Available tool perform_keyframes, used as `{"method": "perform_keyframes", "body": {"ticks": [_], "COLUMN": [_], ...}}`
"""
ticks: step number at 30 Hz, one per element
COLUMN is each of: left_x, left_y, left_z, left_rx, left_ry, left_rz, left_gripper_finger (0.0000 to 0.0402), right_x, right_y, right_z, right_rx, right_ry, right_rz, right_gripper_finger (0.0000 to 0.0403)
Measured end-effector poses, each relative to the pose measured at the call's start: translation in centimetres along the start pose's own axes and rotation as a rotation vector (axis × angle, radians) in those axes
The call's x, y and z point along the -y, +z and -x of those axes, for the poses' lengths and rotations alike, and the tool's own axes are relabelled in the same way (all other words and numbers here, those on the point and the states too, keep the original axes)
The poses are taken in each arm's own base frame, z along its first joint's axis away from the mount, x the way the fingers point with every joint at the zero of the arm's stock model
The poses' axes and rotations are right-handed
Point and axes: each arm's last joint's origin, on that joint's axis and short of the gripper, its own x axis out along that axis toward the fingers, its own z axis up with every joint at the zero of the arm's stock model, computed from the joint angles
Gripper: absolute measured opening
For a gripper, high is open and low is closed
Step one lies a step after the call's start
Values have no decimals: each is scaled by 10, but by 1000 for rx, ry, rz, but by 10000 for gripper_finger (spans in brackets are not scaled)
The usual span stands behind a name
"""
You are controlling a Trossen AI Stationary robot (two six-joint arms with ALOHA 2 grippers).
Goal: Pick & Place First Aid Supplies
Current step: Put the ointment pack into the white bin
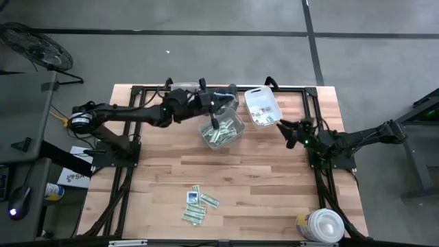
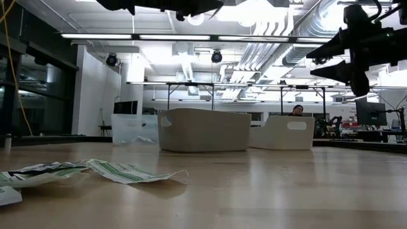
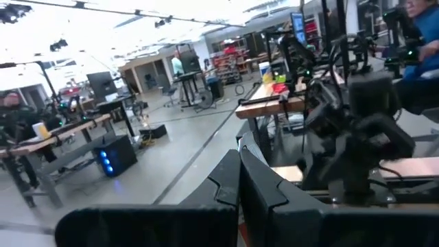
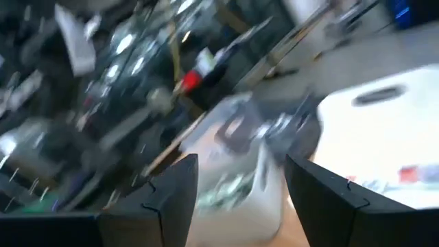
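Several small green-and-white and white packets (image 1: 197, 206) lie flat on the wooden table near its front edge; they also show in the low view (image 2: 95, 170). More packets lie in a clear bin (image 1: 223, 132) and in a white bin (image 1: 263, 106) at the back. My left gripper (image 1: 232, 96) is raised over the clear bin's far side, level and shut, with nothing seen between its fingers in the left wrist view (image 3: 239, 171). My right gripper (image 1: 287, 130) hangs open and empty to the right of the bins (image 4: 236, 192), clear of the table (image 2: 350, 67).
A big round white tub (image 1: 322, 225) stands at the front right corner. Dark frame rails (image 1: 130, 171) run along the table's left, right and far edges. Bare wood lies between the bins and the loose packets.
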Motion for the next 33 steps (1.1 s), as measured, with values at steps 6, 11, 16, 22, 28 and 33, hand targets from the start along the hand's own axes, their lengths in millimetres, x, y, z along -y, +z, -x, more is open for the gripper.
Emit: {"method": "perform_keyframes", "body": {"ticks": [6, 11, 16, 22, 28, 33], "left_x": [-7, -7, -4, -1, 0, -2], "left_y": [-1, -3, -11, -22, -24, -24], "left_z": [-2, -5, -12, -19, -21, -21], "left_rx": [28, 36, 63, 42, 61, 36], "left_ry": [31, 74, 86, 97, 125, 198], "left_rz": [15, 19, 34, 66, 47, -48], "left_gripper_finger": [0, 0, 0, 0, 0, 0], "right_x": [-2, -11, -18, -42, -71, -94], "right_y": [8, 12, 19, 35, 48, 50], "right_z": [0, -1, -11, -39, -80, -115], "right_rx": [109, 101, 146, 130, 123, 83], "right_ry": [-37, 87, 72, 33, -42, -33], "right_rz": [-135, -78, -22, 104, 223, 272], "right_gripper_finger": [211, 211, 211, 211, 211, 211]}}
